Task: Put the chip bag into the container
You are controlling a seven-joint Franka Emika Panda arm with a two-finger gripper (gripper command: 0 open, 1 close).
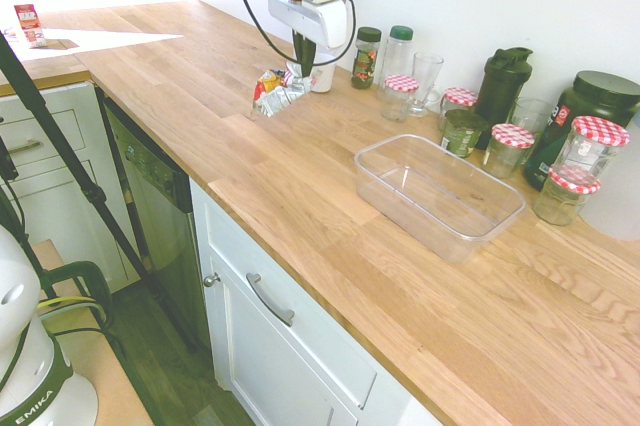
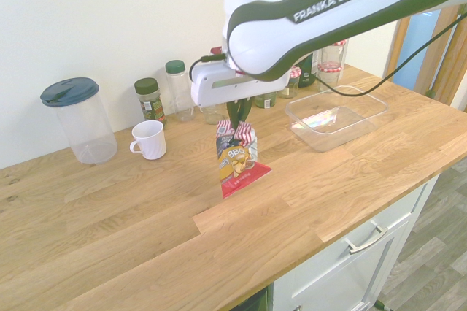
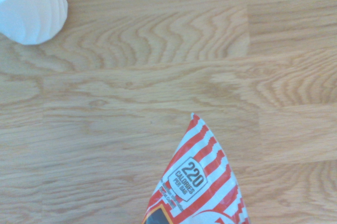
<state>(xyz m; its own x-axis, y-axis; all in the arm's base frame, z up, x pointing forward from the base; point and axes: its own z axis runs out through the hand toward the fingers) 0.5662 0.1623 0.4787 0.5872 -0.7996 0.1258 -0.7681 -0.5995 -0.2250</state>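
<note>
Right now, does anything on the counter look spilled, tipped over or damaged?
Nothing stands out. The chip bag hangs from the shut pincer, crumpled but unbroken as far as shows. The container sits upright and empty on the counter, and the jars and white cup stand upright.
</note>
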